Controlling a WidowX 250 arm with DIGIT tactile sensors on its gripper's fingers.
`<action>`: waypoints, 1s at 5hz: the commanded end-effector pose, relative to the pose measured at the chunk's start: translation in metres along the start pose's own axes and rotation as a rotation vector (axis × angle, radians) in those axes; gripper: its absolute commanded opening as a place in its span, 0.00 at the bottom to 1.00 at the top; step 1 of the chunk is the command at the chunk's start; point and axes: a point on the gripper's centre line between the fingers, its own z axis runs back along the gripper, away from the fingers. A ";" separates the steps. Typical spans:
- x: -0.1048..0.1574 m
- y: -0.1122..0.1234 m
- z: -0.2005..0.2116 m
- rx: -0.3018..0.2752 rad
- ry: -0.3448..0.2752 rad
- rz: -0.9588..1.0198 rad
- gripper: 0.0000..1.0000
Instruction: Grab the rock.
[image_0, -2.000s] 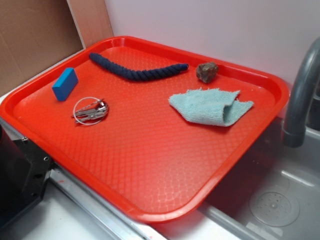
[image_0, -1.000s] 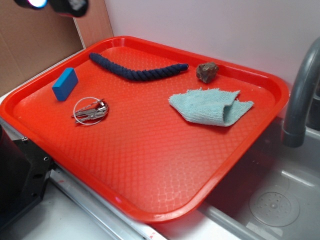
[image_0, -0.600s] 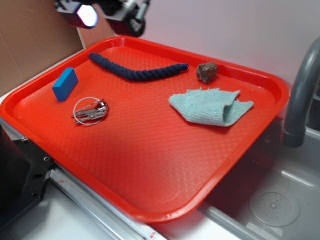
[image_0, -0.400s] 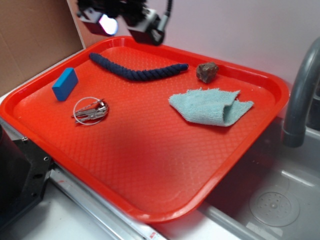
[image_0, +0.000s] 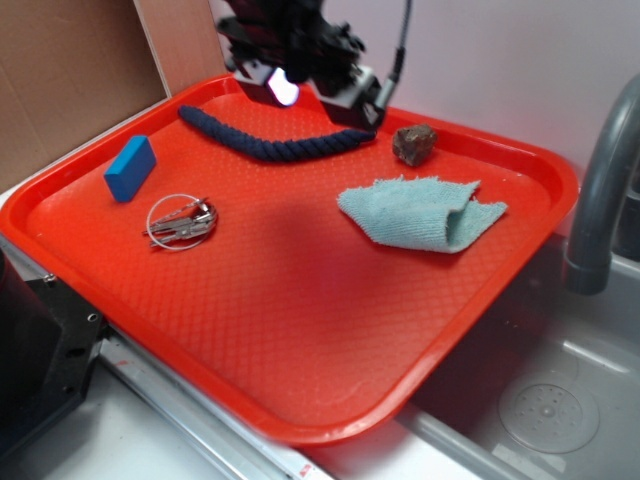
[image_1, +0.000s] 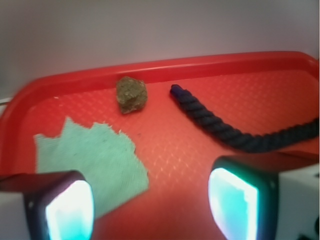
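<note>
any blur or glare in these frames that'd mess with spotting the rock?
Exterior: gripper motion-blurred with a glowing spot; rock sharp, evenly lit. Wrist: whole frame soft, rock tinted greenish, finger pads glow cyan but don't cover it.

tray (image_0: 520, 215) | rope (image_0: 260, 145) | cloth (image_0: 420, 212) | keys (image_0: 180, 222) | blue block (image_0: 130, 167) | faucet (image_0: 600, 190)

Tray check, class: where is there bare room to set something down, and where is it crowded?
The tray is bare across its whole near half, in front of the keys and the cloth. The far edge is crowded: rope, rock, and the gripper overhead.
</note>
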 end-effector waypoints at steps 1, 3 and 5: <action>0.042 -0.004 -0.020 -0.005 -0.068 0.010 1.00; 0.062 -0.012 -0.052 0.023 -0.033 -0.009 1.00; 0.063 -0.016 -0.075 0.074 -0.003 -0.026 1.00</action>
